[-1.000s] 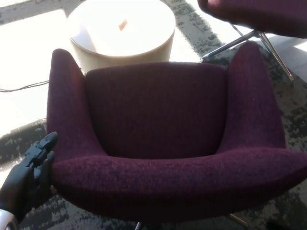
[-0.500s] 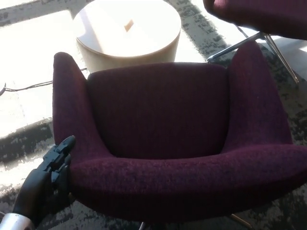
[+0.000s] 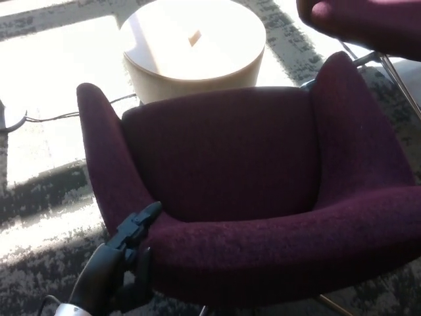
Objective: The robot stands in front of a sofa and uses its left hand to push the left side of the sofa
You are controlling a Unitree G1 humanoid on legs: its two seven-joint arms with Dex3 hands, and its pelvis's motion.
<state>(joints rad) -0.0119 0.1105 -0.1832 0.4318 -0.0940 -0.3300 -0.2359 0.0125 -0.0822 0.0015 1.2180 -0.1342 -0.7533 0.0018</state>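
A dark purple sofa [image 3: 223,151], a single armchair with a curved back and two armrests, fills most of the head view. My black left hand [image 3: 125,253] comes in from the lower left. Its fingers [image 3: 141,217] are stretched out and pressed flat against the outside of the sofa's left side, near the back corner. The hand is open and holds nothing. The sofa sits skewed, its left armrest slanting from upper left to lower middle. My right hand does not show.
A round cream side table [image 3: 197,39] stands just beyond the sofa's front. A second purple chair [image 3: 368,23] on metal legs [image 3: 395,72] is at the upper right. A thin cable [image 3: 52,117] lies on the sunlit floor at the left. Patterned grey carpet [image 3: 39,197] lies underneath.
My left hand has moved right, staying against the sofa. The sofa's rear left corner has swung right, so the sofa has turned. The view has also shifted a little.
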